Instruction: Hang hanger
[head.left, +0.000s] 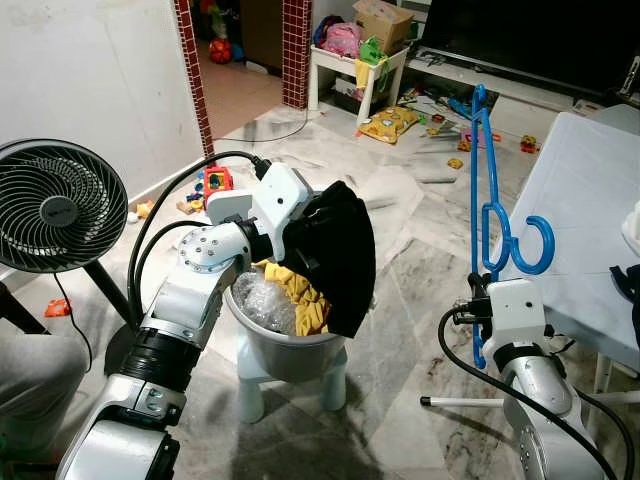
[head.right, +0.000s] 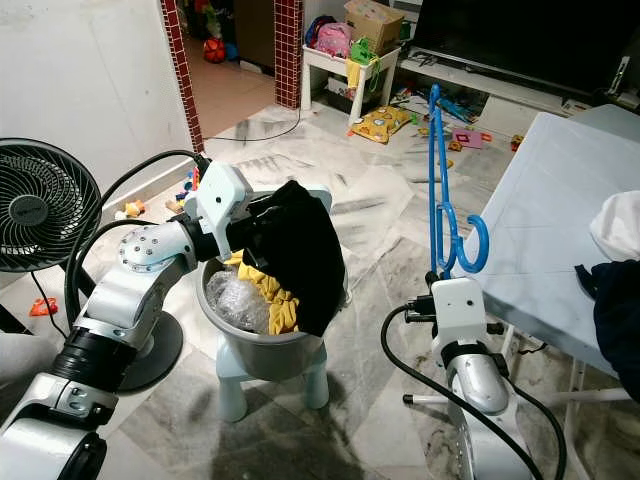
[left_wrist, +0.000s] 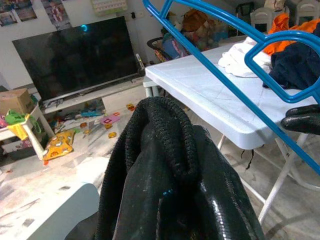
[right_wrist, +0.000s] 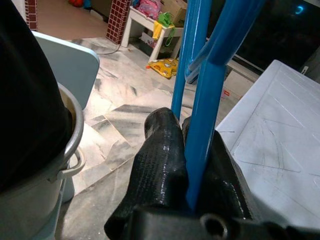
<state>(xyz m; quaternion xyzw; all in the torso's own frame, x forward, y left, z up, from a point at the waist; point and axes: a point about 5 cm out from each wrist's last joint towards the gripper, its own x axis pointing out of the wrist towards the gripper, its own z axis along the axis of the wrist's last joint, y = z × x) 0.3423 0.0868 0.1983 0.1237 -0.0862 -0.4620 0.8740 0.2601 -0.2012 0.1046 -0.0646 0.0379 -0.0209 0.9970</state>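
At lower right of the head views, the right gripper was clamped on the blue hanger, held upright beside the white bench. At centre, the left gripper was closed on a black garment lifted over the grey basket. The garment was not yet threaded on the hanger, and no rail could be seen, so most of the task was judged to remain.

black garment, blue hanger, possibly claw-held
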